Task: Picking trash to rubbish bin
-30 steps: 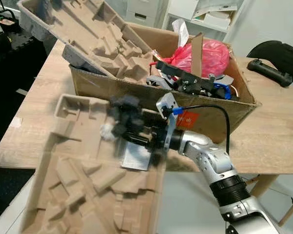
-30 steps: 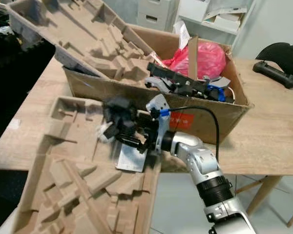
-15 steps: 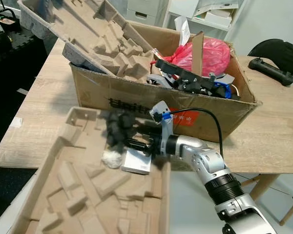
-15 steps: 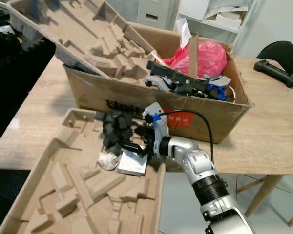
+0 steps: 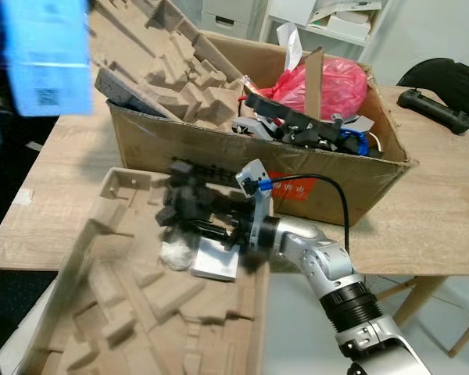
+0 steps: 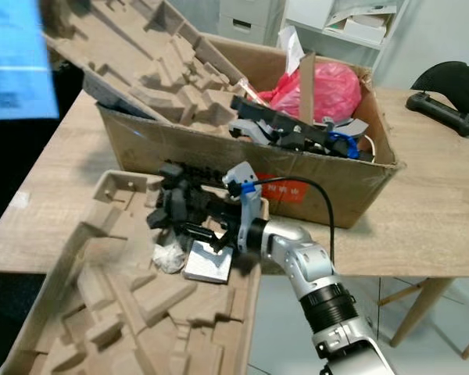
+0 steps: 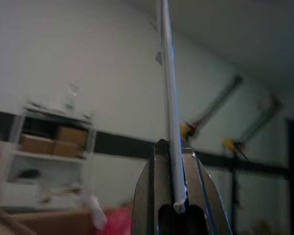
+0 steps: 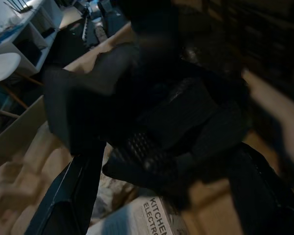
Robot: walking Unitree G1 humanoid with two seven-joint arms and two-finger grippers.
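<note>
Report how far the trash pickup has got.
Done: the cardboard box already holds a red bag and a pulp tray. In hand: the right gripper holds black foam; the left gripper pinches a blue card. Left: white wad, small box.

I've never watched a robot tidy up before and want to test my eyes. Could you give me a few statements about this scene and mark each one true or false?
1. The right gripper is closed on a black crumpled object. True.
2. The cardboard box on the table holds a red plastic bag. True.
3. The left gripper holds nothing. False: it pinches a flat blue and white card raised high.
4. The black object already lies in the cardboard box. False: it is over the brown moulded tray in front of the box.
5. A small white box lies on that tray. True.
</note>
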